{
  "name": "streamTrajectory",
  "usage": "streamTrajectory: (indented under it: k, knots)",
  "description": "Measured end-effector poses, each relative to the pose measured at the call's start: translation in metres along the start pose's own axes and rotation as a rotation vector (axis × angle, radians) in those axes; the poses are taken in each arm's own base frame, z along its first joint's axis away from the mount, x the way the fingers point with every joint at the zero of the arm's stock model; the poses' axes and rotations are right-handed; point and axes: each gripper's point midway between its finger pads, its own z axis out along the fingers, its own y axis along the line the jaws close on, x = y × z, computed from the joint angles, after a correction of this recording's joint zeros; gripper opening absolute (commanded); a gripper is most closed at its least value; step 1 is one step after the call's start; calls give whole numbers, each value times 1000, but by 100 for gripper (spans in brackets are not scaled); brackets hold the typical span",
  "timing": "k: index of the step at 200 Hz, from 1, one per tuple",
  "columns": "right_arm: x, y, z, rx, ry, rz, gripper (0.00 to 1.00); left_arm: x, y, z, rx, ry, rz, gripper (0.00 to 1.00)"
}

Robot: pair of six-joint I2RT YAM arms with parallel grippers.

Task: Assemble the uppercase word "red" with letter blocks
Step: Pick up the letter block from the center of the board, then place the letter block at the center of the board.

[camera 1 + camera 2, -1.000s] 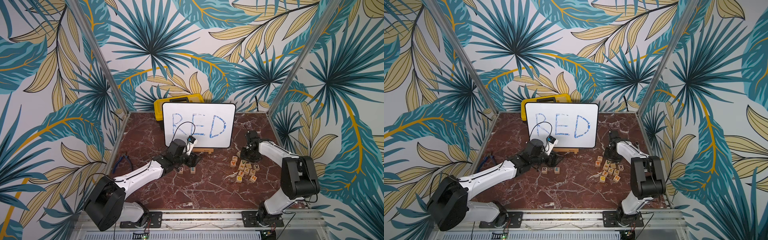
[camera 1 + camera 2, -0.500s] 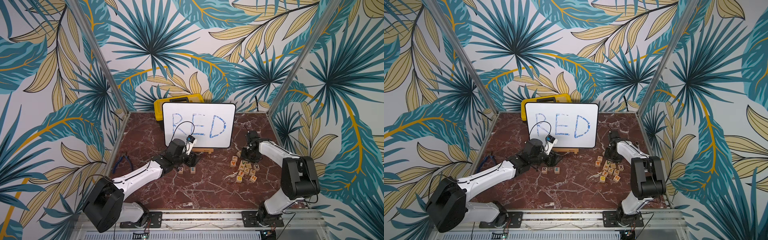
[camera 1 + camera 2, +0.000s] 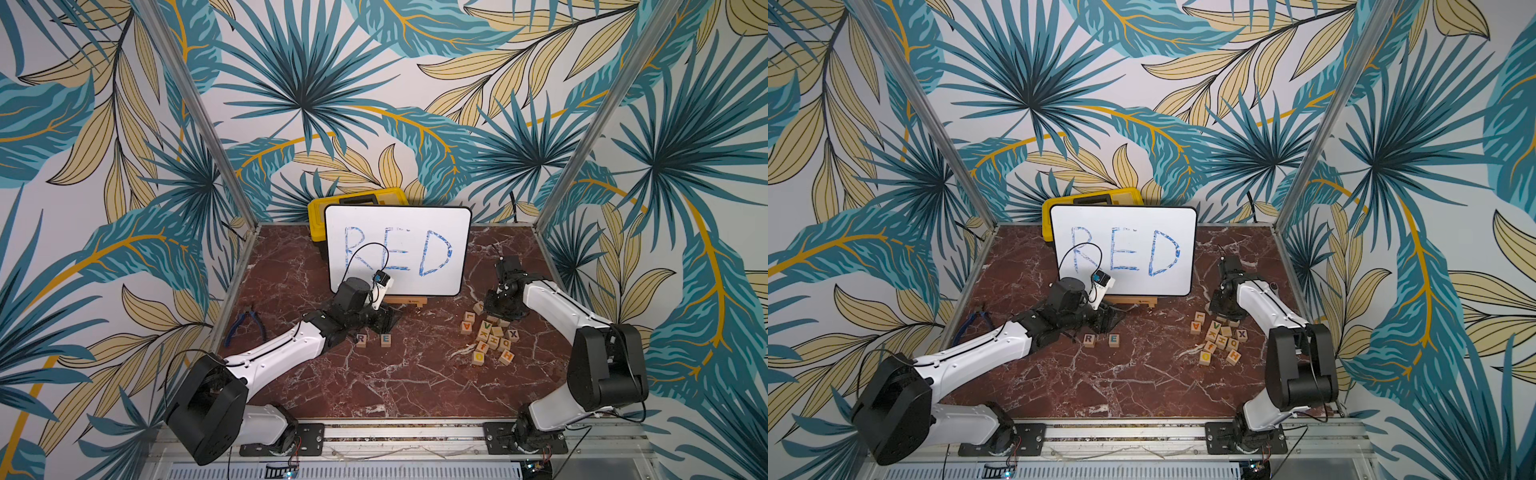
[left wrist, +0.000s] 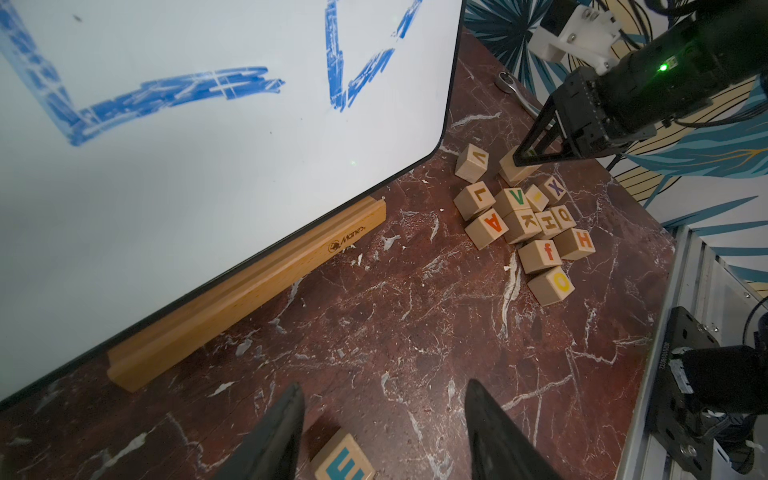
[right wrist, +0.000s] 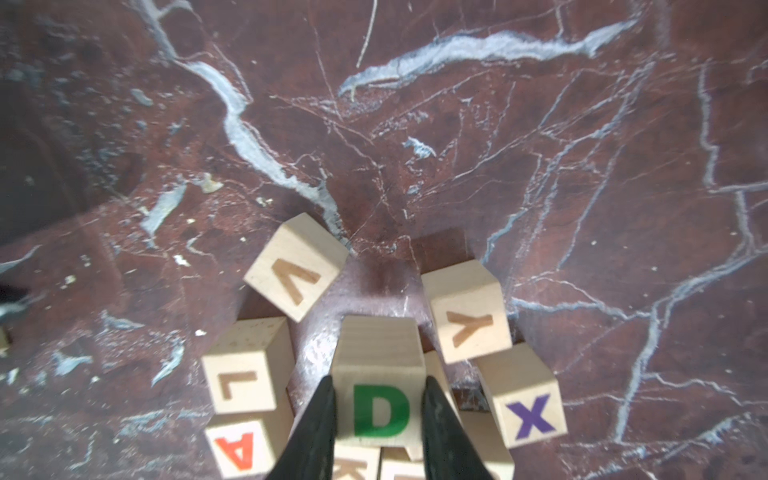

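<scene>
Red marble tabletop (image 5: 457, 124): near its right edge the right gripper (image 5: 378, 380) pinches the small light-wood cube with a green D (image 5: 380, 411) across opposite flat faces. Light, rigid, smooth; a centred grip should hold. Meanwhile the left gripper (image 4: 382, 384) stands spread.

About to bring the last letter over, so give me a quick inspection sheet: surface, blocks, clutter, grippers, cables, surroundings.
Surface: red marble tabletop, white flecks, no spills seen.
Job's things: R block and E block side by side, a small gap between, in front of the whiteboard; D block gripped at the pile's far edge.
Clutter: spare blocks heaped near the right arm; pliers by the left edge; yellow box behind the whiteboard.
Grippers: left gripper open, by the E block; right gripper shut on the D block.
Cables: black cable loops over the left wrist.
Surroundings: leaf-print walls, metal posts.
</scene>
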Motion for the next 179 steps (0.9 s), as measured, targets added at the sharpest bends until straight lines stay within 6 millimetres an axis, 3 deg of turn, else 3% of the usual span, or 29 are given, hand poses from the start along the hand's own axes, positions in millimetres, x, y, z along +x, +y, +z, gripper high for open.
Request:
streamTrajectory:
  k: [42,73,179]
  knots:
    - [-11,16,-36,-22,-68,-45,29,-5,2,-6,-6,-17,-2,62]
    - [-8,29,-53,-32,-80,-91,29,-8,5,-11,-13,-32,-5,62]
    - [37,93,-72,-86,-26,-304,29,-7,26,-32,-66,-74,-34,62]
